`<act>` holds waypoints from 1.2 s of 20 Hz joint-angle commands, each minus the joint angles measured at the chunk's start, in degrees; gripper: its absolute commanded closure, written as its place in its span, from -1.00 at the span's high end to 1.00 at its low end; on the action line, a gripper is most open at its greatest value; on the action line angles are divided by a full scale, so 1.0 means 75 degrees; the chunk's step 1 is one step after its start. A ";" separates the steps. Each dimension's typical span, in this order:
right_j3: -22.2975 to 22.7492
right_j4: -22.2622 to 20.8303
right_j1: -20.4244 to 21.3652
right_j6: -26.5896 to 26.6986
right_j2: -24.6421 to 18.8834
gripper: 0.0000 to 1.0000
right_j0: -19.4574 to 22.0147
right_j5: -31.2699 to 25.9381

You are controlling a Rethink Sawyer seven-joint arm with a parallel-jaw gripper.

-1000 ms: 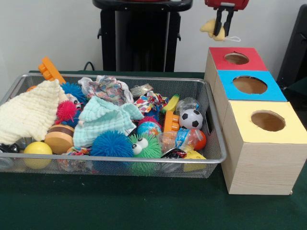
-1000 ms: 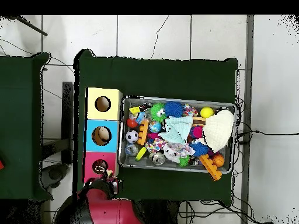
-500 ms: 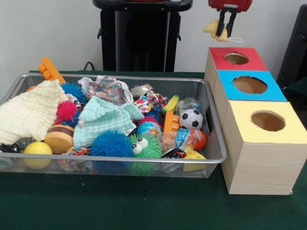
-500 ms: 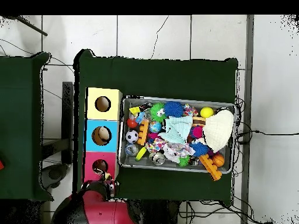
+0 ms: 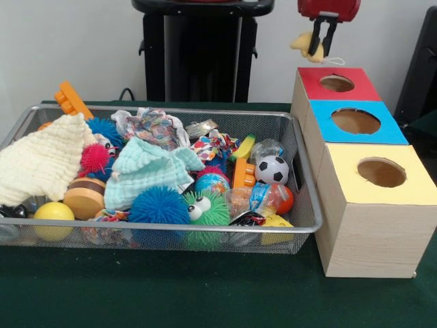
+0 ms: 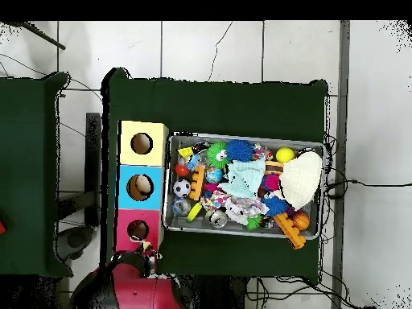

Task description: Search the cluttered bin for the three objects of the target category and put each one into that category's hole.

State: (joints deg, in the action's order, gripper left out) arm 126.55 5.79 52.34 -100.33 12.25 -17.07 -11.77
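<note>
**Gripper holding yellow toy above red box**

Drifting slightly toward 3 o'clock since the earlier frame, the gripper (image 5: 319, 42) is hanging above the red box (image 5: 336, 83), its fingers clamped on a small yellow toy (image 5: 301, 42). Beside it, at 5 o'clock, the blue box (image 5: 355, 121) and yellow box (image 5: 379, 174) are lining up. At 9 o'clock, the wire bin (image 5: 300, 147) is sitting packed with toys.

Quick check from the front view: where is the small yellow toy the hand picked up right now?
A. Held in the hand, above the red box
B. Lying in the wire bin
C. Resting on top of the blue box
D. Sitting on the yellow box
A: the hand is shut on the small yellow toy, which hangs in the air above the red box, clear of its hole.
</note>
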 commanded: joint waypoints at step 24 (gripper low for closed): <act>-0.0404 0.1585 -0.0908 -0.2195 0.0387 -1.00 -0.1073 0.0448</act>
State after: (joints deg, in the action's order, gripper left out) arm 126.52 13.88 48.12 -100.43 15.29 -25.12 -11.41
